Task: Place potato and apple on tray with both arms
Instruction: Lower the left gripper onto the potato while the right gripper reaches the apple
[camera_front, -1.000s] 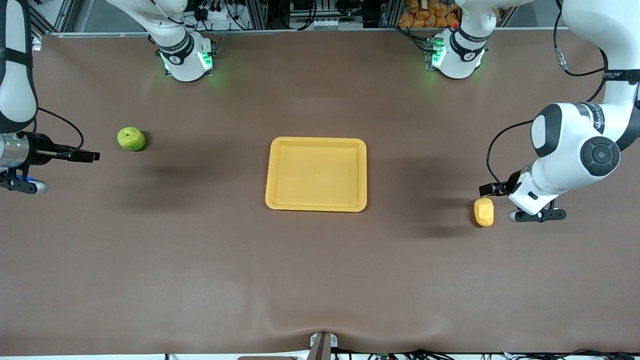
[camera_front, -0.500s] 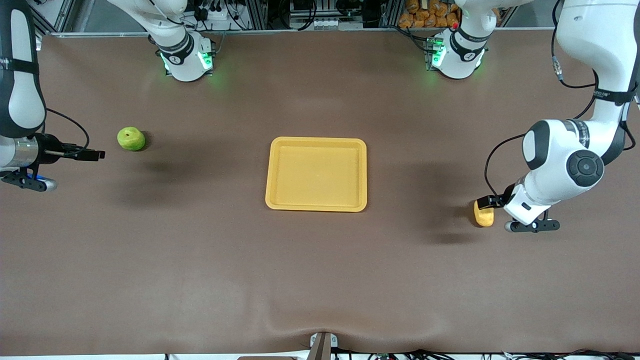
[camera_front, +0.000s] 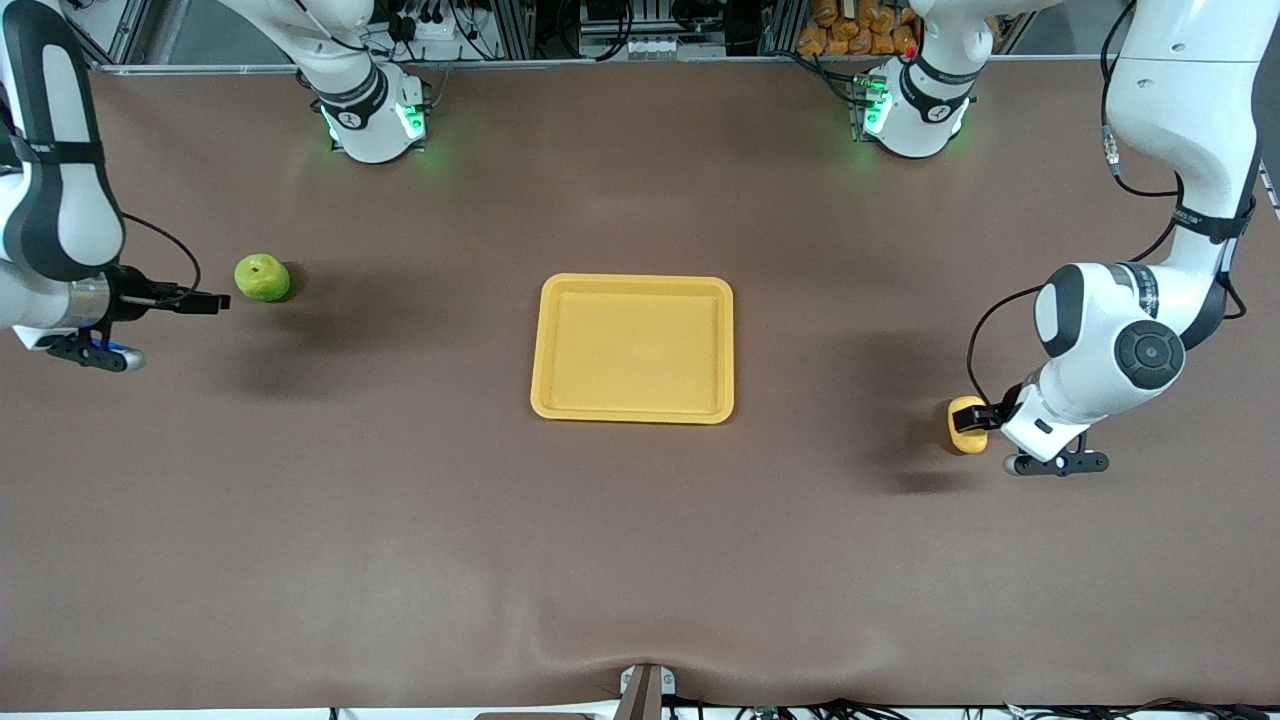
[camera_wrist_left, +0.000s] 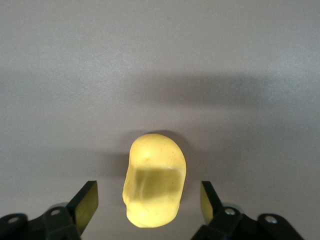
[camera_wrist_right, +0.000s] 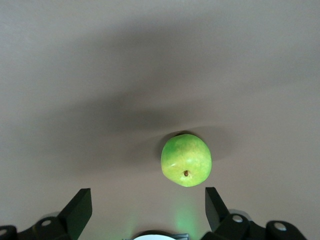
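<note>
Potato (camera_wrist_left: 154, 186), bumpy yellow lump, sits btwn spread left claw (camera_wrist_left: 149, 200); right claw (camera_wrist_right: 148, 209) spread nr green apple (camera_wrist_right: 186, 159).

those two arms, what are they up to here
Each arm is lining up on one item. The left gripper is open with the potato between its fingers, not yet closed. The right gripper is open just short of the apple. Both items lie on the table; the tray between them holds nothing.
</note>
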